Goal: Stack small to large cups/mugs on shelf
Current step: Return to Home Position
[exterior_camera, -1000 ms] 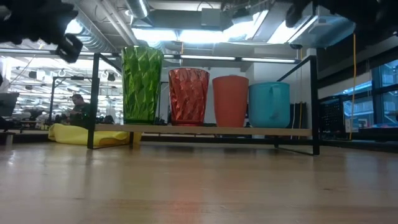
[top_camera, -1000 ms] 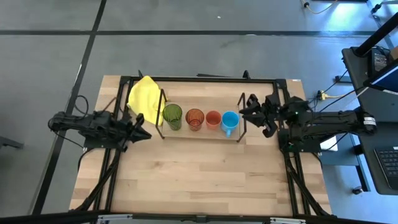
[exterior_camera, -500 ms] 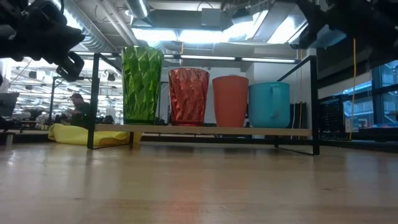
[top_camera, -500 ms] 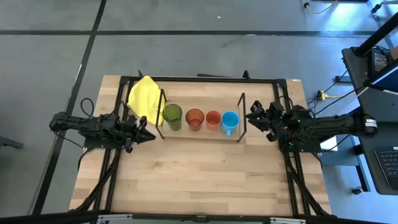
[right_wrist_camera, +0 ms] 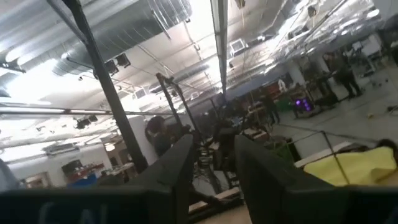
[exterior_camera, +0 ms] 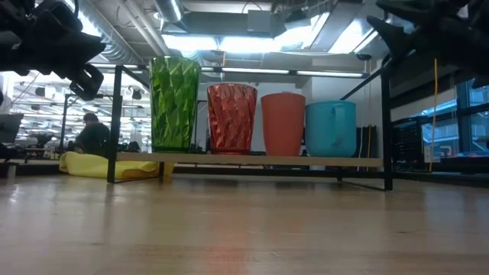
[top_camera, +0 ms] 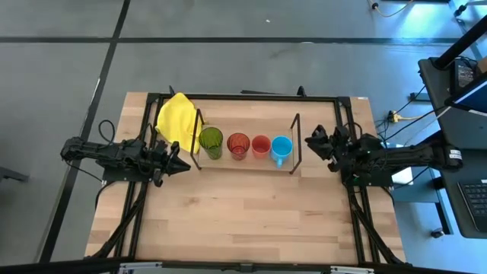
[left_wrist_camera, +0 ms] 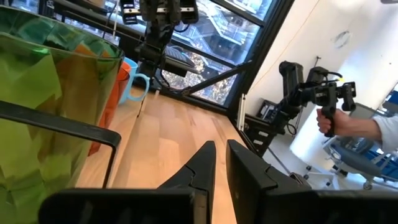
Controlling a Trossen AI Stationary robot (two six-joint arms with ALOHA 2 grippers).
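Four cups stand in a row on the shelf (top_camera: pixel 245 161), a wooden board with black wire ends (exterior_camera: pixel 244 160). From the left they are a green tumbler (top_camera: pixel 211 142) (exterior_camera: pixel 175 105), an orange-red tumbler (top_camera: pixel 238 145) (exterior_camera: pixel 231 118), a short red cup (top_camera: pixel 261 145) (exterior_camera: pixel 283 124) and a light blue mug (top_camera: pixel 281 149) (exterior_camera: pixel 331 128). Each rests on its base. My left gripper (top_camera: pixel 179 166) (left_wrist_camera: pixel 221 163) hovers shut just left of the shelf's left end, near the green tumbler (left_wrist_camera: pixel 50 118). My right gripper (top_camera: pixel 310 141) (right_wrist_camera: pixel 213 163) hovers open beyond the shelf's right end.
A yellow cloth (top_camera: pixel 176 120) (exterior_camera: pixel 99 164) lies behind the shelf's left end. The black table frame (top_camera: pixel 251 97) runs along the far edge and both sides. Bare wood (top_camera: pixel 243 213) stretches in front of the shelf. A person's hand (left_wrist_camera: pixel 326 121) shows in the room beyond.
My right gripper has drawn back from the shelf's right end toward the table's right edge and come lower. My left gripper has dropped a little and edged toward the shelf, then held still. The cups have not moved.
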